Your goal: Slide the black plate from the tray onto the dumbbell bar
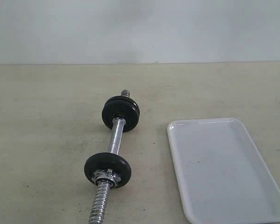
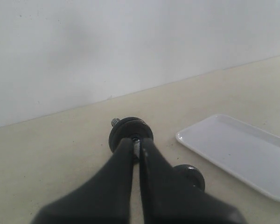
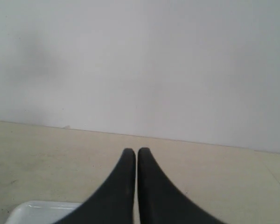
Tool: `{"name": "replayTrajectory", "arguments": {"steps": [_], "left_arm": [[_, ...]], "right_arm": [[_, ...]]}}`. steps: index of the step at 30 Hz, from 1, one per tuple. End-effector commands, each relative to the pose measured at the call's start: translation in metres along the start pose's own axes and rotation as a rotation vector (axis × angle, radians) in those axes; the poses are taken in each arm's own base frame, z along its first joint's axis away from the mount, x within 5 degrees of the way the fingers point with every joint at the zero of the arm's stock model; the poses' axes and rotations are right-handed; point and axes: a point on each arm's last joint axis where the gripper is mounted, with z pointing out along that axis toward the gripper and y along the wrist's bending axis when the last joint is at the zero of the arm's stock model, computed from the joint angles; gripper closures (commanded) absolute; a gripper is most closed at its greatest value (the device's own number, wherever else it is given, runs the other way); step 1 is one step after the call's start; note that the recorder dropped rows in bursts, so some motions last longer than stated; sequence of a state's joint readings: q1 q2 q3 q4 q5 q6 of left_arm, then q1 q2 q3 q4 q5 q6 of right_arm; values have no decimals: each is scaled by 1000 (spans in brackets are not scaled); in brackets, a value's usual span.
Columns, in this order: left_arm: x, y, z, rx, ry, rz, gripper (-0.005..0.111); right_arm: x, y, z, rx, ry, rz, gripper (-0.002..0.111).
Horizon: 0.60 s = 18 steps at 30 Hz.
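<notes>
Right in front of the wrist cameras, both pincers are closed with nothing between the fingers: the left gripper has its black tips pressed together in line with the bar beyond it, and the right gripper is likewise closed above a corner of the tray. Neither gripper appears in the exterior view. On the beige table, the dumbbell bar lies pointing away from the exterior camera, its coarse-threaded near end reaching the bottom edge of that view. Just behind that thread a chrome nut sits against the near black disc, which stands upright on the bar. Past the smooth chrome middle, the far black discs look like two discs pressed face to face, with a short threaded tip poking out behind them. Which of these discs is the black plate cannot be told, but all the black discs in view are on the bar. To the right of the bar and apart from it, the white tray lies flat, showing its glossy floor. Farthest back, a pale wall meets the table.
</notes>
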<state>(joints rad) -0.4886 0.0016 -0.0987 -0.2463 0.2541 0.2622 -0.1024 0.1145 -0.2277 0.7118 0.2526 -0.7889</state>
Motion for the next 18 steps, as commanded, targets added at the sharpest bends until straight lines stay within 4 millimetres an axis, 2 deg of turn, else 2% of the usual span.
{"name": "replayTrajectory", "arguments": {"steps": [1,6,14,18], "left_arm": [[0,0,0,-4,-14,-8,102],[0,1,0,-19,-13,-9,102],[0,13,-1,-248,-10,-22,102],[0,18,-2,-351,-12,-27,102]], "right_arm": [[18,-3,-6,71,-83,100,109],[27,-4,-6,87,-89,111,109],[29,2,-6,-29,-91,-4,109],[29,2,-6,-29,-90,-21,109]]}}
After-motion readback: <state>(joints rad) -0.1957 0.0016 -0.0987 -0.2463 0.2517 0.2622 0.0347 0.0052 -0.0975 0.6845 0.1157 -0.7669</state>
